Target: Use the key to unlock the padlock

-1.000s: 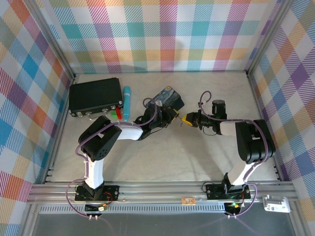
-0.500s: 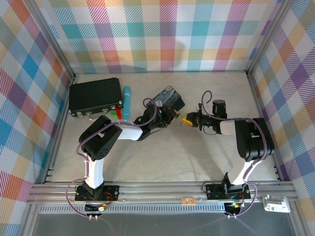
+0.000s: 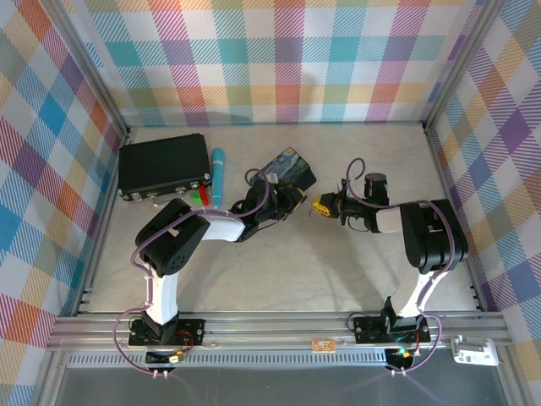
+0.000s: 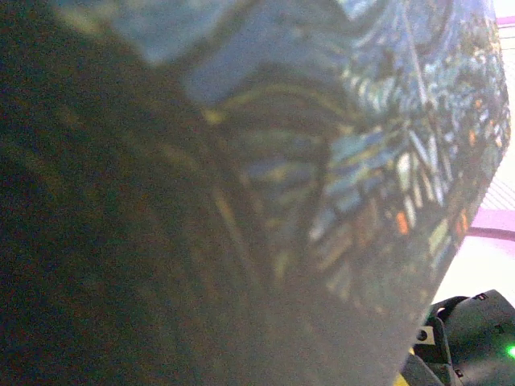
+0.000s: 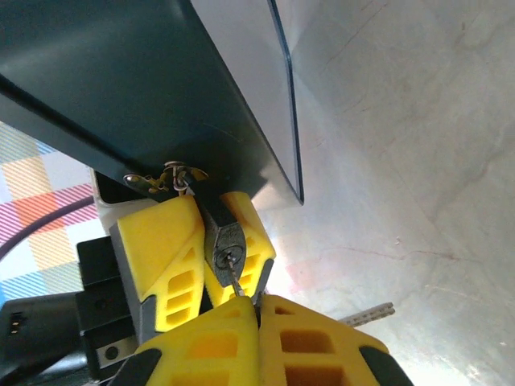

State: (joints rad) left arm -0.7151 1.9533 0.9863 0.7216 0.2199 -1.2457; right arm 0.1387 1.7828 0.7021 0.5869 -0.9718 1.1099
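1. Currently, seen from overhead, both arms meet just at 5 o'clock of the painted box (image 3: pixel 287 169); the box lies toward 12 o'clock from the centre of the table (image 3: pixel 338 262).
2. From the right wrist, the padlock (image 5: pixel 223 239), tiny and dark, hangs at 6 o'clock below a thin metal hasp (image 5: pixel 171 175) on the box's dark edge; its silvery shackle looks threaded through that hasp.
3. The left gripper (image 5: pixel 213 229) pinches the padlock body, one yellow finger at 9 o'clock and one at 3 o'clock.
4. The right gripper (image 5: pixel 257 310) has its fingers pressed together on the key (image 5: pixel 234 281); the thin shaft points toward 12 o'clock into the keyhole; how deep it sits cannot be told.
5. The step in hand appears to be turning the key; the shackle looks closed, so the lock reads as not yet open.
6. Risks:
   - A twist off the keyhole's axis could bend the slender key or pop it out.
   - A weak pinch could let the key slip between the fingers without turning.
   - If the left hold gives, the padlock could spin with the key, or tug the hasp and shift the box.
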